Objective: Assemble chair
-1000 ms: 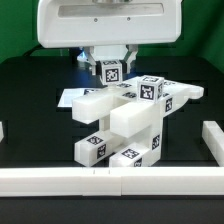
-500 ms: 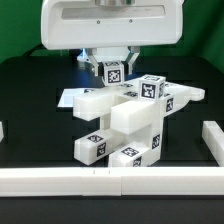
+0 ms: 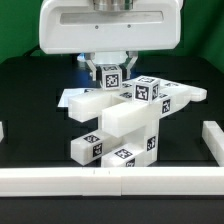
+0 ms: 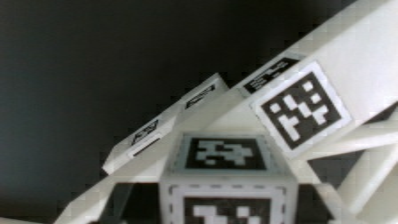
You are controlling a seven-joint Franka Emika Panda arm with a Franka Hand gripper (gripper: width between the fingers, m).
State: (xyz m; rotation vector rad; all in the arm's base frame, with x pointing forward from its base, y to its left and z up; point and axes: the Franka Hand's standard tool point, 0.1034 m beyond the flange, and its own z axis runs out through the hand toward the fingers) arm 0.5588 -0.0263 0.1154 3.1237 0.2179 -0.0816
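Chair parts stood stacked mid-table, and we saw the whole cluster tipped, its far end raised off the black table. We found the gripper directly over the back of the stack, jaws drawn in and clamped on a small tagged cube at the top rear. From the wrist view we looked straight down on that cube, with tagged slabs fanning away from it, so the chair lay below and ahead of the gripper.

We judged the long axis to run from the cube toward the front rail, slanting a little to the exterior view's left as it came forward. A flat bar jutted toward the exterior view's right.

For room, we noted bare table on both sides of the stack. The front rail sat just beyond the lowest cubes, and a side rail closed the exterior view's right. We thought any swing forward would meet the front rail first.
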